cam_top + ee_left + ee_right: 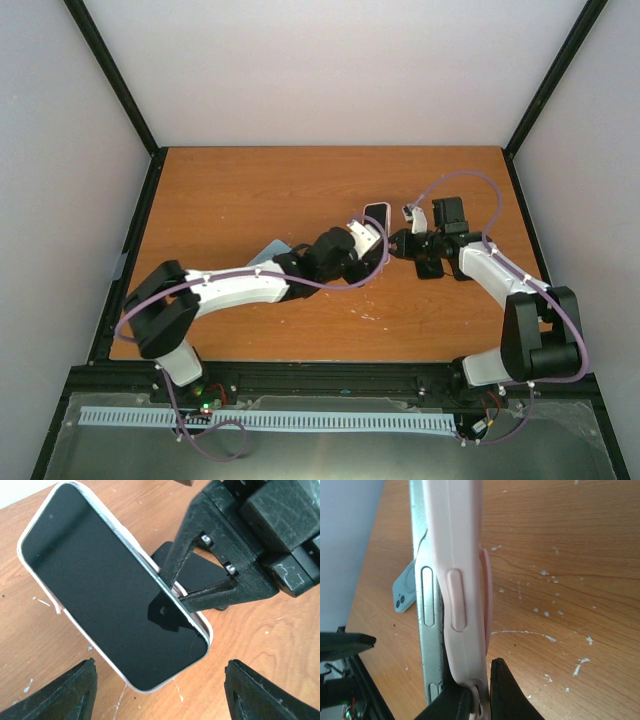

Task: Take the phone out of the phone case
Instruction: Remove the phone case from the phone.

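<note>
The phone (107,585) has a black screen and sits in a pale pink case (462,580). In the top view it (375,215) is held tilted above the table's middle right. My right gripper (482,697) is shut on the case's edge, also seen in the left wrist view (210,592) and the top view (394,243). The phone's silver side (427,630) stands a little apart from the case there. My left gripper (160,690) is wide open, its fingers (70,690) either side of the phone's near end without touching it. In the top view it (358,246) sits just left of the phone.
A light blue phone case (268,250) lies on the wooden table (230,190), partly under my left arm; it also shows in the right wrist view (402,597). Flat black items (432,268) lie under my right arm. Black frame rails edge the table.
</note>
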Controlling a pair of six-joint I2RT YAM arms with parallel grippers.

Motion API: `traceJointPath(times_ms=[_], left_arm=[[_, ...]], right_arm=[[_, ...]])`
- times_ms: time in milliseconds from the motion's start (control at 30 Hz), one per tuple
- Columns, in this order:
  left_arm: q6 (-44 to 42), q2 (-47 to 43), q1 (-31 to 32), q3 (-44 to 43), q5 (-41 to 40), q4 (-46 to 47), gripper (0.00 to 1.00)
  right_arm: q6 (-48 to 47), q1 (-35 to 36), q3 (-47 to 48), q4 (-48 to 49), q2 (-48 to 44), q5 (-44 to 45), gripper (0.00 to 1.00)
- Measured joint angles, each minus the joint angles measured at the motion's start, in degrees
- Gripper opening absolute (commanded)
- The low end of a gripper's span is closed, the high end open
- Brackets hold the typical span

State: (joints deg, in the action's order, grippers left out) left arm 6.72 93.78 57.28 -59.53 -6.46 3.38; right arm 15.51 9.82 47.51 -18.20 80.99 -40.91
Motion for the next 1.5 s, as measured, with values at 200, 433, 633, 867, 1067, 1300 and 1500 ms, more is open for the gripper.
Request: traceJointPath(times_ms=[200,433,633,867,1067,1300,1500], left_arm=[[-4.9,8.0,2.5,-5.6,-5.5,-0.3,0.68],[-7.8,12.1,3.0,-8.3,-8.5,-0.5,0.64],[-9.7,12.8,3.5,-8.9,-12.0,-0.5,0.59],[-12.4,12.8,4.3,-8.7,-16.3,0.2,0.63],[-16.9,13.5,5.4,-7.3,-22.5,5.2,0.62],[-26.0,14.1,6.7,-2.8,-28.4,16.5,0.6],[-37.6,16.5,7.5,0.2,-32.8,28.8,0.62]], right_arm=[[3.7,0.0,0.0,0.3,2.5,2.5,0.03],[4.7,0.0,0.0,0.3,2.6,3.5,0.03],[5.1,-0.1,0.0,0.7,2.6,4.1,0.03],[5.6,-0.1,0.0,1.5,2.6,3.5,0.03],[7.1,-0.5,-0.1,3.2,2.6,2.1,0.03],[8.9,-0.8,-0.8,4.9,2.6,0.0,0.03],[10.6,-0.9,-0.9,6.0,2.6,-2.2,0.03]])
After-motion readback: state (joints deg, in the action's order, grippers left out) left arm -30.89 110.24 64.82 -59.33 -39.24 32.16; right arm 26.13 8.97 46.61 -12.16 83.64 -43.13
